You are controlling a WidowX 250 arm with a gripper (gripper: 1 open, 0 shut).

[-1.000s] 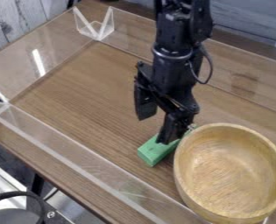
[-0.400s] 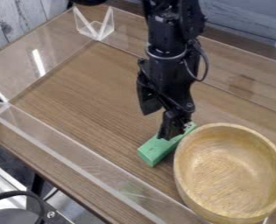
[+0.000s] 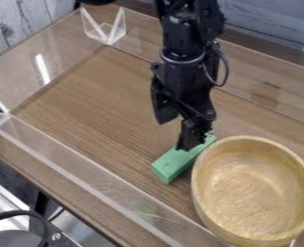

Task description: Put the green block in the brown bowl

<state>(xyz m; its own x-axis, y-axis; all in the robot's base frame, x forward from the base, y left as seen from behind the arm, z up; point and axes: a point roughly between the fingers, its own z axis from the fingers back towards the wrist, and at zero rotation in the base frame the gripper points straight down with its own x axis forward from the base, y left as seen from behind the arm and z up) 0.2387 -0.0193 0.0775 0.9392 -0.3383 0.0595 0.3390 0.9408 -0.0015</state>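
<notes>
With the black gripper (image 3: 175,135) wide open and holding nothing, centre it over the green block (image 3: 182,161) just beneath, jaws straddling its narrow sides

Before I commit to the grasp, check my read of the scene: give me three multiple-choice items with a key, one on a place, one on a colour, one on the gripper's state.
1. Where does the green block lie?
A) Inside the bowl
B) On the table, beside the bowl
C) On top of the bowl's rim

2. What colour is the bowl?
A) Dark blue
B) White
C) Light brown

3. How does the gripper stand?
A) Open
B) Shut on the block
C) Shut on the bowl's rim

Key:
1 B: the green block lies on the wooden table, outside the bowl's rim.
2 C: the bowl shows a light-brown surface.
3 A: the gripper has its jaws apart, with nothing held.
</notes>
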